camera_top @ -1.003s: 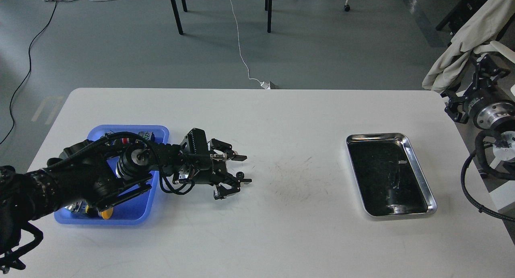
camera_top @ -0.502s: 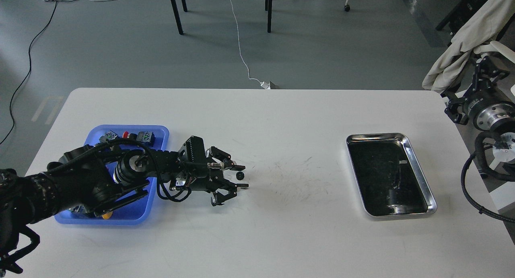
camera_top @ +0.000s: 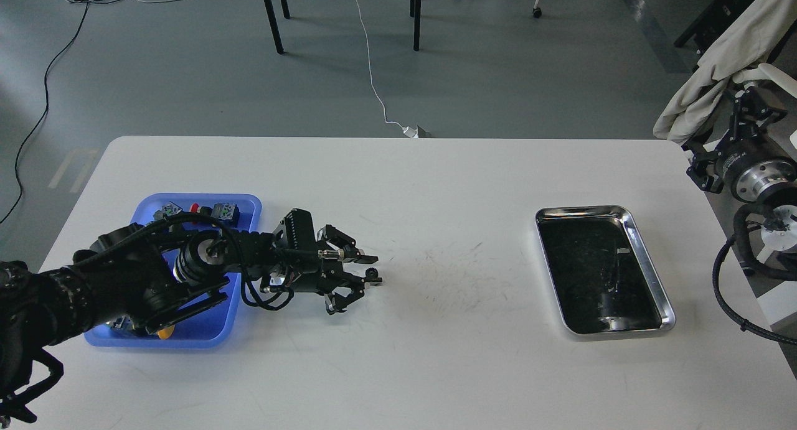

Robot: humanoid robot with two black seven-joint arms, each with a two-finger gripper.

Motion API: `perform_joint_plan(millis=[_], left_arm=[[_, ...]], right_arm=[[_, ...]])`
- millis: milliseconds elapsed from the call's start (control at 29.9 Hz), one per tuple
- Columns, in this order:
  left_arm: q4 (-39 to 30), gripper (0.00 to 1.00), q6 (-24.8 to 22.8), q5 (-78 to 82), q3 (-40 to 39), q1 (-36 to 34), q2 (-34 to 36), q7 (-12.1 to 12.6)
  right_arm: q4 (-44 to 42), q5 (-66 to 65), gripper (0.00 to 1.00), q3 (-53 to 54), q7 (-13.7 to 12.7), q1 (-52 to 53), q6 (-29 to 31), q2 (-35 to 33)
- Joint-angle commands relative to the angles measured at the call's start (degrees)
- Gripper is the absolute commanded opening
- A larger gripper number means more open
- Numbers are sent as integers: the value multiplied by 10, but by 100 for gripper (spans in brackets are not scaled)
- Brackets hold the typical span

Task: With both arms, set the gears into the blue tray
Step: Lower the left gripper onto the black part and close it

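gear spot: 1 tiny black gear sits on the white counter, right at the tip end of the left tool, basically between its 2 fingers

which way it has to go: the blue tray is off to the left of the gear, behind the tool along the arm, so the trip is back toward the robot's left side

nearer arm: left one by a mile, the right tool is parked off the counter's right edge, well apart from everything

left tool state: fingers narrowed around the gear, looks like it's pinching it, but it's small and dark so I can't swear there's real contact

right tool state: fingers spread wide, nothing held

not the target: the silver metal tray on the right; push-button switches sit in the blue tray
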Motion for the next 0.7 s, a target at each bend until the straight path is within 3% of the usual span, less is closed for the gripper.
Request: perform_joint_plan(millis=[0,134,201,368,669], left_arm=[[-1,24,1,0,1,1,0,0],[-3,23,1,0,0,1,-1,0],[-5,15,1,0,1,0,2,0],[-12,10,1,0,1,-4,5,0],[-60,9,-6,0,0,-20,54,0]], right_arm=[[0,-1,97,0,0,0,0,1],[-1,-2,97,-1,0,0,1,1],[-1,-2,97,-1,0,-2,0,1],[-1,-2,97,-2,1,-3,0,1],[-2,-2,97,-2,1,-8,1,3]])
